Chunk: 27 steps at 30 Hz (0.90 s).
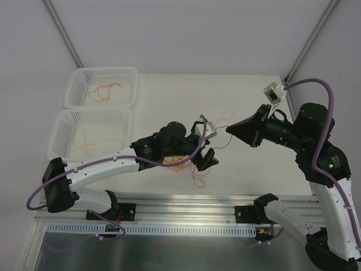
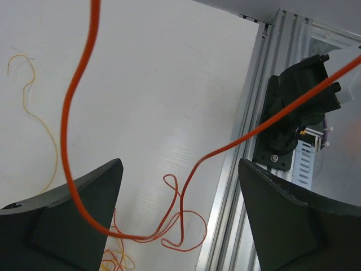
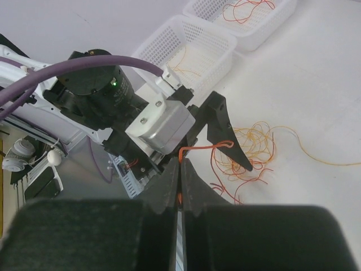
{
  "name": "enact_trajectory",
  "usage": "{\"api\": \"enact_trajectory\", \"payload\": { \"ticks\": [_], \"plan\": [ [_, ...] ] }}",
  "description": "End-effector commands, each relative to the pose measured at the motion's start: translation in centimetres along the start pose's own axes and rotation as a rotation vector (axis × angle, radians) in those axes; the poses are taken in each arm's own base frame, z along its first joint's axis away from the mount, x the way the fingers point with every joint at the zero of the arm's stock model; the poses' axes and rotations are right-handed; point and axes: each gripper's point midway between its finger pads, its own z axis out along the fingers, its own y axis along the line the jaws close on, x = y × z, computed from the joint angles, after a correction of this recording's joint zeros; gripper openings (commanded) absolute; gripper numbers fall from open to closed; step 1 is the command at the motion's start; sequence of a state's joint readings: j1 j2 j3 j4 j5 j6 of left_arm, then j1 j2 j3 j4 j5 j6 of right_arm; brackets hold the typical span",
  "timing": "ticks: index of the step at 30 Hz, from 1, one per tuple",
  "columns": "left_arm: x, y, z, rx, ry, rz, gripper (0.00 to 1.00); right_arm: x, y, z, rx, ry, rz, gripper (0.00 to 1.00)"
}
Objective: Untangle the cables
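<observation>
— So, where's the strand you're after?
— My right gripper [image 3: 180,176] is pinched fully closed on one red-orange cable [image 2: 72,113], lifted off the table [image 1: 248,96]. From the pinch the strand drops leftward and sags through my left gripper [image 2: 180,169], whose jaws stand wide apart with nothing in them.
— And the rest of the cables?
— The tangle [image 1: 179,161] lies on the table just under the left wrist, red-orange and yellow-orange mixed. The left arm is the nearer one.
— So the line runs right to left?
— Roughly, from the pinch down toward the tangle, crossing between the left fingers. I reckon the next move is to close the left on that span, then draw the arms apart. Snagging a yellow loop is the risk.
</observation>
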<state>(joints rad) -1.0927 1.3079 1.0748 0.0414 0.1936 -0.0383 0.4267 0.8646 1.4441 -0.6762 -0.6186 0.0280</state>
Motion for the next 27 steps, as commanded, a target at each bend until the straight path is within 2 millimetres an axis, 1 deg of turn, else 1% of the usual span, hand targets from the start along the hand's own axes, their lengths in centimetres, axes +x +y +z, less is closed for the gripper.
{"api": "enact_trajectory", "payload": {
  "ticks": [1,3,4,6,7,8,10,11,12,14,15,17,18,19,20,21,22,23,24,25,26,27],
  "plan": [
    [-2.4,-0.9,1.1,0.036,-0.089,0.018,0.82,-1.3,1.5,-0.2,-0.064,-0.058,-0.017,0.01],
    [-2.3,-1.0,1.3,0.042,-0.089,0.008,0.68,-1.1,1.2,-0.1,-0.051,-0.058,-0.016,0.01],
    [-2.2,-1.0,1.4,0.043,-0.089,-0.003,0.49,-1.1,1.1,-0.2,-0.044,-0.059,-0.018,0.01],
    [-2.5,-1.1,1.5,0.043,-0.104,-0.014,0.31,-0.7,0.5,-0.2,-0.012,-0.057,-0.014,0.01],
    [-2.6,-1.0,1.4,0.037,-0.109,-0.024,0.19,-0.6,0.3,-0.3,-0.004,-0.058,-0.015,0.01],
    [-2.8,-0.9,1.4,0.027,-0.117,-0.031,0.0,-0.2,-0.3,-0.3,0.023,-0.051,-0.015,0.01],
    [-3.1,-0.7,1.1,0.008,-0.129,-0.055,0.0,0.3,-0.9,-0.5,0.06,-0.047,-0.016,0.03],
    [-3.5,-0.3,1.0,-0.016,-0.14,-0.065,0.0,0.7,-1.7,-0.6,0.099,-0.039,-0.016,0.06],
    [-3.7,0.0,0.8,-0.031,-0.148,-0.076,0.0,1.3,-2.2,-0.6,0.122,-0.029,-0.011,0.12],
    [-4.4,0.4,0.4,-0.056,-0.168,-0.103,0.0,1.9,-3.2,-1.1,0.181,-0.028,-0.01,0.2],
    [-4.9,0.5,0.2,-0.058,-0.177,-0.115,0.0,2.3,-3.5,-1.2,0.199,-0.024,-0.005,0.36],
    [-5.7,1.5,-0.4,-0.082,-0.198,-0.158,0.0,3.0,-4.4,-1.8,0.248,-0.017,-0.022,0.54],
    [-6.3,1.8,-0.8,-0.084,-0.212,-0.186,0.0,3.2,-4.7,-2.0,0.264,-0.015,-0.032,0.69],
    [-6.7,2.8,-1.2,-0.103,-0.22,-0.203,0.0,3.7,-5.1,-2.3,0.292,-0.008,-0.03,0.74],
    [-7.1,3.1,-1.5,-0.099,-0.228,-0.215,0.0,3.6,-5.6,-3.0,0.331,-0.025,-0.041,0.82],
    [-8.3,3.2,-2.0,-0.093,-0.252,-0.232,0.0,3.7,-5.9,-3.4,0.354,-0.032,-0.05,0.86],
    [-8.9,4.2,-2.6,-0.11,-0.264,-0.24,0.0,4.1,-6.2,-3.7,0.372,-0.032,-0.055,0.89],
    [-10.2,4.3,-3.1,-0.101,-0.287,-0.239,0.0,4.0,-6.3,-4.4,0.398,-0.058,-0.068,0.94],
    [-10.8,4.8,-3.5,-0.112,-0.296,-0.246,0.0,4.1,-6.5,-4.7,0.413,-0.066,-0.074,0.96],
    [-11.2,5.3,-3.9,-0.125,-0.3,-0.25,0.0,4.4,-7.1,-5.1,0.446,-0.068,-0.081,0.97],
    [-11.8,6.4,-4.5,-0.148,-0.311,-0.255,0.0,4.5,-7.3,-5.4,0.462,-0.073,-0.083,0.99],
    [-13.3,6.8,-5.3,-0.156,-0.342,-0.25,0.0,4.6,-7.4,-5.9,0.479,-0.088,-0.089,1.0]
  ]
}}
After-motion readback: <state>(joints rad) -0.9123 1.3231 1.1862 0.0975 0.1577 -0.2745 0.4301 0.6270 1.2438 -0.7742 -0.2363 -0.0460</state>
